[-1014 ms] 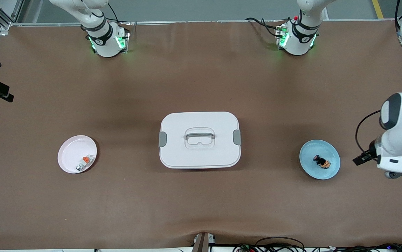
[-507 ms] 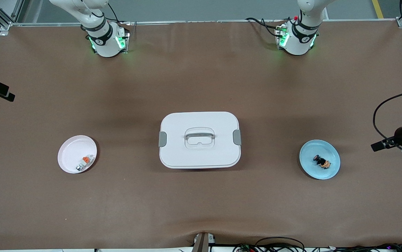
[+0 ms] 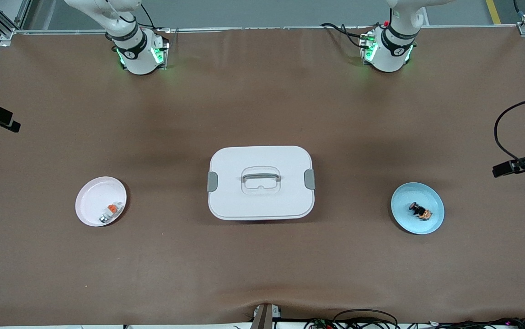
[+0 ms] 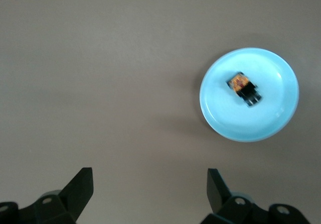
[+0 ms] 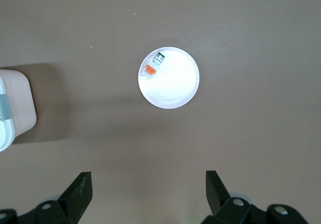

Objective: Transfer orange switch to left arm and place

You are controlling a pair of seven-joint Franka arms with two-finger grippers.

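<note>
Brown table surface [image 3: 262, 114], with the white lidded box [image 3: 260, 183] at its middle. Toward the left arm's end from the box, the orange switch [image 3: 420, 211] already placed on the blue plate [image 3: 404, 221]. Toward the right arm's end, a white plate [image 3: 89, 201] holding only a silver piece with orange tab [image 3: 110, 213]. Left gripper [image 4: 149, 185] high over bare table near the blue plate, fingers spread, empty. Right gripper [image 5: 148, 185] over table near the white plate, fingers also spread. Judged: switch transferred and placed, nothing left.
</note>
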